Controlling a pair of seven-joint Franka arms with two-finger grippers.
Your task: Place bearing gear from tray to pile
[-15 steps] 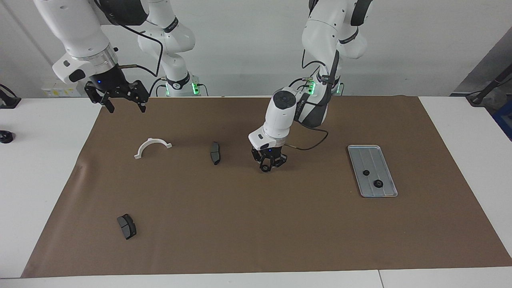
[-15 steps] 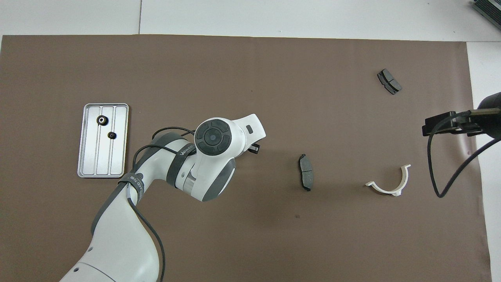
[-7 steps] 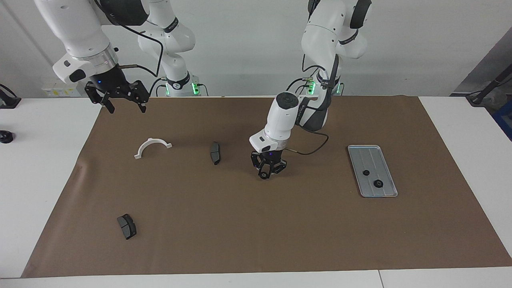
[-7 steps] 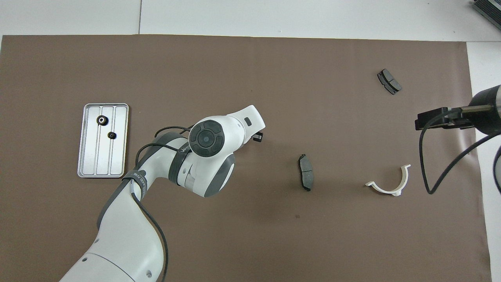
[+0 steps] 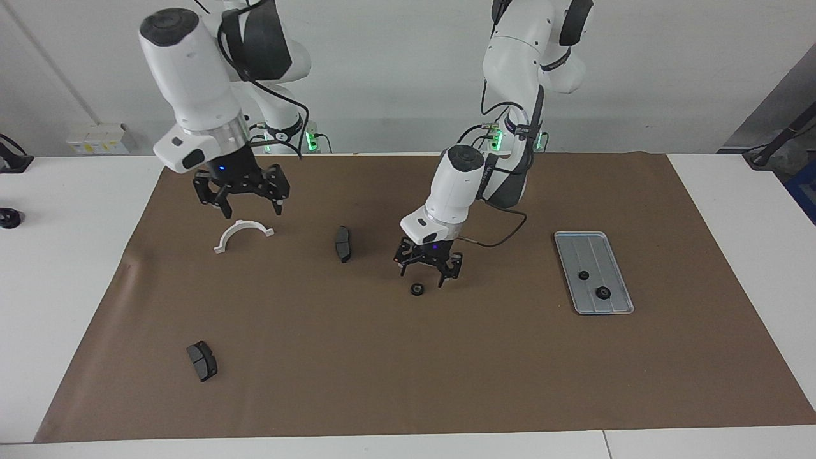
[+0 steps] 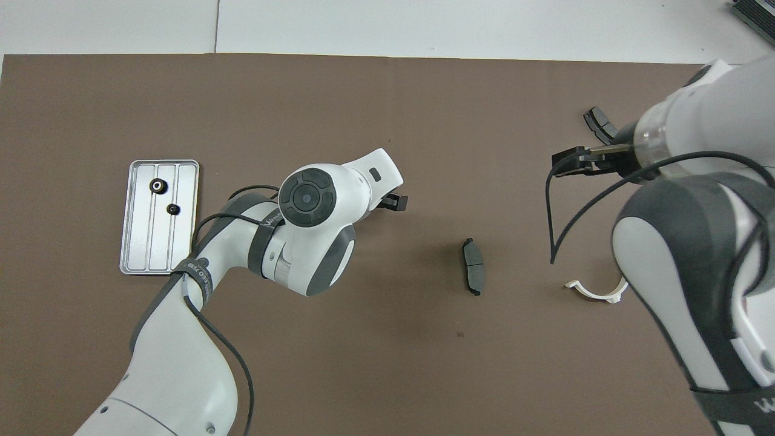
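Gear (image 5: 417, 289), mid-mat beside the pile's pad (image 5: 343, 243): left gripper (image 5: 428, 273) jaws wide just above it, lift straight clear; right gripper (image 5: 241, 196) wide high between bracket (image 5: 243, 234) and other pad

The tray (image 5: 614, 307) looks like brushed silver-grey metal with a dull sheen and lengthwise ridges. The small bearing gear (image 5: 417, 289) on the mat is dark, with a faint gloss. The mat (image 5: 446, 382) is matt brown paper or felt, creased at one edge. The half-ring bracket (image 5: 243, 234) looks like smooth white plastic. Both brake pads (image 5: 343, 243) (image 5: 202, 361) are matt dark grey. The arm shells (image 6: 315, 200) are glossy white plastic.
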